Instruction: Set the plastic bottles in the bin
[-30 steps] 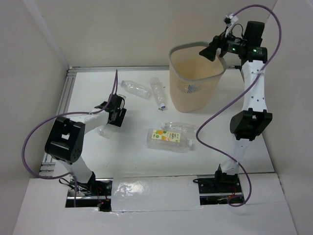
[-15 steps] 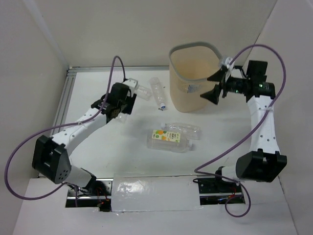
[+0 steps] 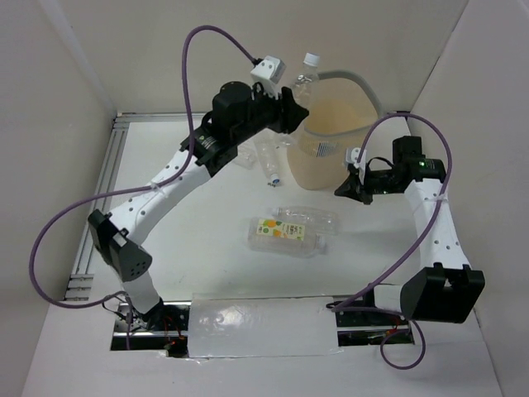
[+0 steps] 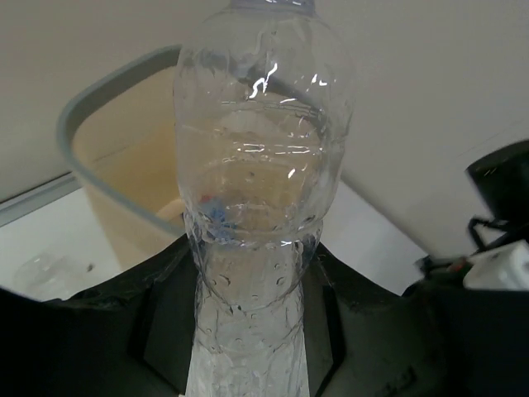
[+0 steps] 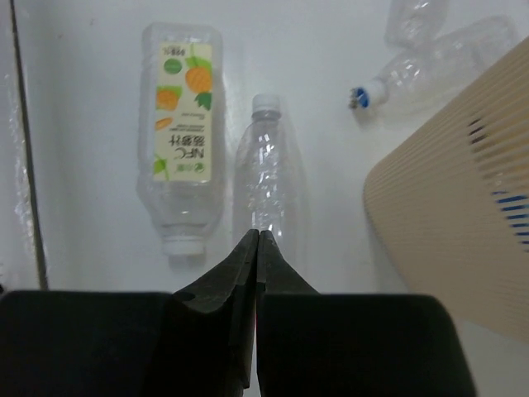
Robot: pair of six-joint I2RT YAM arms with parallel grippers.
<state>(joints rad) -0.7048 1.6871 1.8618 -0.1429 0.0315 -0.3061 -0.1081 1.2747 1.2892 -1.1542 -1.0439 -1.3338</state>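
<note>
My left gripper [image 3: 289, 106] is raised at the left rim of the beige bin [image 3: 355, 79] and is shut on a bare clear bottle [image 3: 304, 81], white cap up. In the left wrist view the bottle [image 4: 256, 165] stands between the fingers [image 4: 169, 318] with the bin's grey rim [image 4: 91, 107] behind it. My right gripper [image 3: 343, 188] hangs shut and empty just right of the bin. On the table lie an orange-and-green labelled bottle [image 5: 183, 149], a bare bottle [image 5: 269, 174] and a blue-capped bottle [image 5: 438, 66]. The right gripper [image 5: 259, 234] points at the bare one.
Another clear bottle [image 3: 241, 154] lies partly behind the left arm, near the back of the table. White walls close in on both sides and the back. A metal rail [image 3: 103, 178] runs along the table's left edge. Purple cables loop from both arms.
My left arm shut on a bottle at the left of the table and lifted it to the bin's rim. My right arm dropped from above the bin to its right side and shut.
</note>
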